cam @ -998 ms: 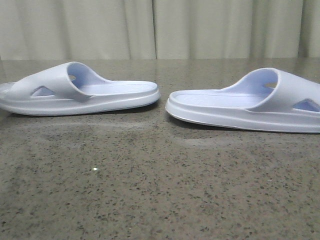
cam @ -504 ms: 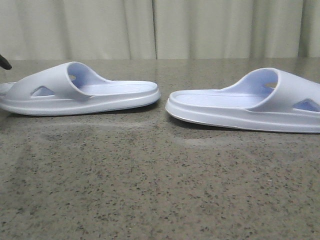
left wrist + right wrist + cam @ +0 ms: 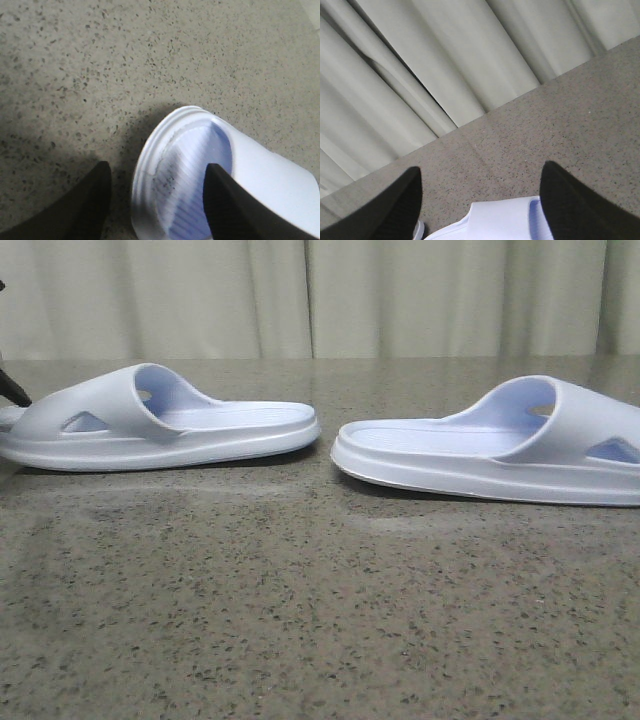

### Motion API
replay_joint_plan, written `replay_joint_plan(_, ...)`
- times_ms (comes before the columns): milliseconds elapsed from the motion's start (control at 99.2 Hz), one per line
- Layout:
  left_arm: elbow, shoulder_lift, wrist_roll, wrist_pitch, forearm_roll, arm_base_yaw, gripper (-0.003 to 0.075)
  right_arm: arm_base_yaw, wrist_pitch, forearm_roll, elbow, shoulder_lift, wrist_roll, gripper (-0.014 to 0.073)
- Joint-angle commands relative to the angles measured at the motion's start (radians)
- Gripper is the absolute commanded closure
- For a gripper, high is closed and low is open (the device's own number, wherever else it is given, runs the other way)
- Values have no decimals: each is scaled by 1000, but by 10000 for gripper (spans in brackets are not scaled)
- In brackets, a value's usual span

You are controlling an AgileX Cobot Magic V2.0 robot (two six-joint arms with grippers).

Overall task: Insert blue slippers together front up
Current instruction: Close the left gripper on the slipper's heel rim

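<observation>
Two pale blue slippers lie soles down on the speckled table, heels facing each other: the left slipper (image 3: 160, 425) and the right slipper (image 3: 490, 445). My left gripper (image 3: 157, 170) is open over the left slipper's toe end (image 3: 185, 170). One finger (image 3: 95, 200) is beside the rim over the table, and the other finger (image 3: 225, 200) is over the footbed near the strap. Only a dark fingertip (image 3: 14, 390) shows at the front view's left edge. My right gripper (image 3: 480, 172) is open above the right slipper's strap (image 3: 510, 220), apart from it, and is out of the front view.
The grey speckled tabletop (image 3: 320, 600) stretches in front of both slippers. Pale curtains (image 3: 320, 295) hang behind the table's far edge. A narrow gap of table (image 3: 327, 445) separates the two heels.
A dark fingertip of my left gripper has come into the front view at the far left edge and dropped lower, toward the left slipper's toe. The slippers have not moved.
</observation>
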Motion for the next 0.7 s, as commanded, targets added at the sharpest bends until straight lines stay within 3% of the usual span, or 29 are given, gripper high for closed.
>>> replay_joint_plan(0,-32,-20,1,-41,-20,-4,358,-6,-81,2,-35,20,-6,160)
replay_joint_plan(685,-54,32,1,-28,-66,-4,358,-6,-86,2,-35,20,-6,160)
